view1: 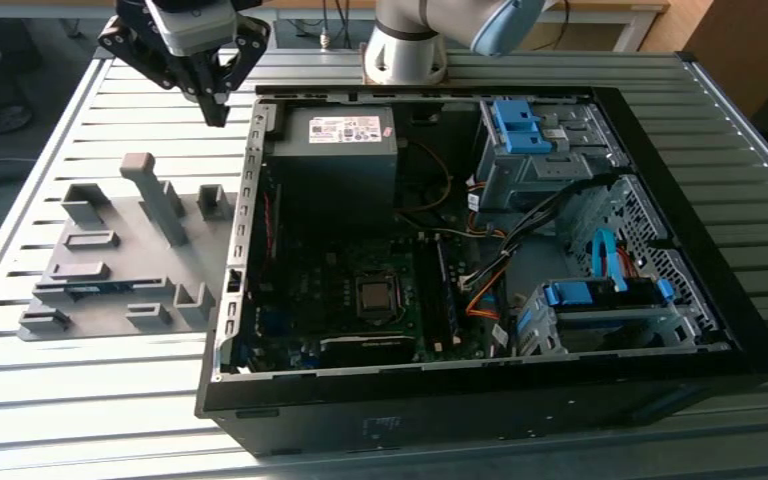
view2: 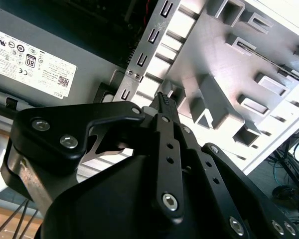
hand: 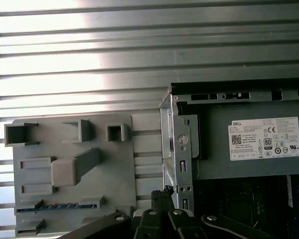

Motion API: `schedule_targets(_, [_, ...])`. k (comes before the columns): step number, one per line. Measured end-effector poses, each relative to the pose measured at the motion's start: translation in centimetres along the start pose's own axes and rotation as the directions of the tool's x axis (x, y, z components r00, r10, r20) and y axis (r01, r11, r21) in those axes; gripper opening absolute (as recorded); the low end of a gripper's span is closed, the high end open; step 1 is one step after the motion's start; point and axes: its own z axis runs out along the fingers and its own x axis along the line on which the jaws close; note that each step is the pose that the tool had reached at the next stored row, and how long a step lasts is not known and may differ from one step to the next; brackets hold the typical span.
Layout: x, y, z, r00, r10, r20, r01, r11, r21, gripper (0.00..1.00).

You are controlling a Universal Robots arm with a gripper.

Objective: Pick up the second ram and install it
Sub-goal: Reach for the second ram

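The second ram (view1: pixel 95 289) is a slim blue-green strip standing on edge in a slot of the grey fixture plate (view1: pixel 131 262), on the exterior view's left. In the first wrist view the ram (hand: pixel 55 206) sits near the plate's (hand: pixel 114 169) close edge. My gripper (view1: pixel 215 112) hangs above the slatted table beyond the plate, by the far corner of the open computer case (view1: pixel 357 425). Its fingertips meet in both wrist views, gripper (view2: pixel 162 97) and gripper (hand: pixel 162 191), shut on nothing. The ram lies well away from the fingers.
The case holds a grey power supply (view1: pixel 344 130), the motherboard (view1: pixel 344 290) with upright memory slots (view1: pixel 440 300), cables and blue drive cages (view1: pixel 531 125). Tall grey blocks (view1: pixel 157 195) stand up from the fixture plate. The arm's base (view1: pixel 404 50) stands behind the case.
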Motion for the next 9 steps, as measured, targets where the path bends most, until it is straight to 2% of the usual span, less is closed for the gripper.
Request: schedule_targets(9, [0.18,-0.01,0.0,1.0,0.0,0.0,0.0,1.0,0.0,0.11])
